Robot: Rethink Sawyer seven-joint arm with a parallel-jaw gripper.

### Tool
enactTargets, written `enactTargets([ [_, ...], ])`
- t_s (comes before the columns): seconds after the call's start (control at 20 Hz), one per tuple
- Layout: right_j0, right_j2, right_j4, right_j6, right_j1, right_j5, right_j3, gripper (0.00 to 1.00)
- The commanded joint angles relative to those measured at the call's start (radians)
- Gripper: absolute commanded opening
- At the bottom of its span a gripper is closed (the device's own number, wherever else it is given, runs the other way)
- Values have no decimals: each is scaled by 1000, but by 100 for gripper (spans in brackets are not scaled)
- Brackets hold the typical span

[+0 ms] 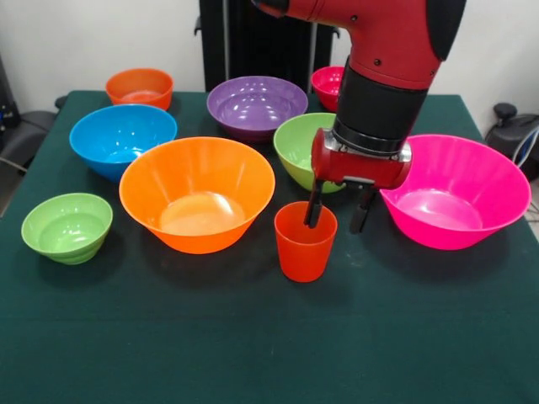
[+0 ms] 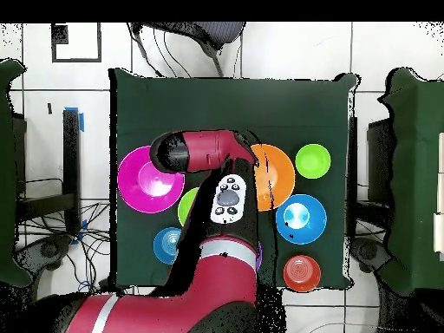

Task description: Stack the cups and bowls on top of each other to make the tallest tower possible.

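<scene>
I see the gripper low over the orange-red cup, which stands upright on the green tabletop near the front. The jaws are open: one finger dips inside the cup and the other hangs outside its rim, so the cup wall sits between them. I cannot tell if they touch it.

The big orange bowl is just beside the cup on one side, and the big pink bowl is on the other. A medium green bowl sits behind the cup, partly hidden by the arm. The blue bowl, purple bowl, small orange bowl and small green bowl all sit apart. Nothing is stacked.
</scene>
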State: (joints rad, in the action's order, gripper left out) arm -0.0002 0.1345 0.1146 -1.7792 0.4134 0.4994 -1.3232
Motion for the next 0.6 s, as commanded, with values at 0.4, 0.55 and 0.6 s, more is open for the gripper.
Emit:
enactTargets([
  [0.4, -58, -176, 69, 121, -10, 87, 0, 100],
  [0.55, -61, -182, 68, 120, -9, 95, 3, 100],
  [0.6, -65, -186, 67, 120, -10, 96, 3, 100],
])
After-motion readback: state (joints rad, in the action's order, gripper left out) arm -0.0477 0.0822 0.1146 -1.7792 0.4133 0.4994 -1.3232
